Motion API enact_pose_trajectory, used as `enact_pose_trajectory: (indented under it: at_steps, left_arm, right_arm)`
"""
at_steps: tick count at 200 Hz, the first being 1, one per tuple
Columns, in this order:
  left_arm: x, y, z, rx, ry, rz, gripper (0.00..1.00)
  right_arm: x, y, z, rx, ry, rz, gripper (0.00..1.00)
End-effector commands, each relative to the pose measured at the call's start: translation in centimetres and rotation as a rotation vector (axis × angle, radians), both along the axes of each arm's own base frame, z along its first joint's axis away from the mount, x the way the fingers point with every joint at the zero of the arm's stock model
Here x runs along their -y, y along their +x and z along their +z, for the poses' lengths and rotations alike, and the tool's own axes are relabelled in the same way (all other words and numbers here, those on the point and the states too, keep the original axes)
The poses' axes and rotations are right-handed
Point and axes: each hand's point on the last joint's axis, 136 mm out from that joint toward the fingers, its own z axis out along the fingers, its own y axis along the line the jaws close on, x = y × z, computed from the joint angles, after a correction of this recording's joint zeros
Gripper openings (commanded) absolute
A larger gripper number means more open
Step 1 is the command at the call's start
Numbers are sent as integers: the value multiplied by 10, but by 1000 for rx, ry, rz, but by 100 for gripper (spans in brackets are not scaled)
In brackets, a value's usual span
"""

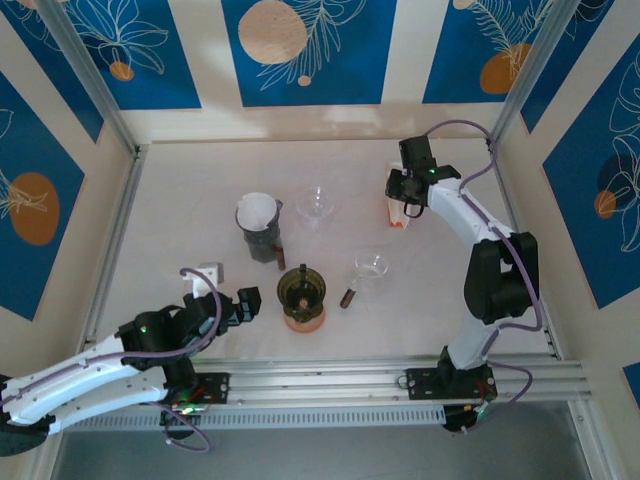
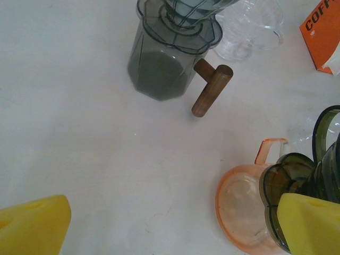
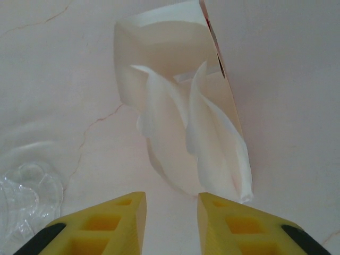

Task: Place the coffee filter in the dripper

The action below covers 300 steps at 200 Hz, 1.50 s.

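The left arm (image 1: 100, 368) lies low, jaws wide; the right arm (image 1: 468, 212) reaches far, jaws narrowly parted.

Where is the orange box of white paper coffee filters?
Seen from above, the orange filter box lies far right on the white table, right of the clear plastic dripper; the right arm's yellow fingers hover at its open end.

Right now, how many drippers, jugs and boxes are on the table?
Drippers: 3
Jugs: 3
Box: 1
Total: 7
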Motion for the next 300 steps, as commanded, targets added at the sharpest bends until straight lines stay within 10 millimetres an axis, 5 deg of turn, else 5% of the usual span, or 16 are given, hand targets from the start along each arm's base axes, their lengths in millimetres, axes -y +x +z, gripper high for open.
enact_pose_trajectory:
  at_steps: [1, 155, 300]
  left_arm:
    - [0, 2, -1, 11, 13, 1, 100]
    - [0, 4, -2, 12, 26, 4, 100]
    - [0, 4, -5, 6, 27, 3, 100]
  right_arm:
    - [4, 9, 1, -10, -32, 4, 31]
    - [16, 27, -23, -72, -88, -36, 25]
    - [19, 31, -26, -74, -115, -44, 14]
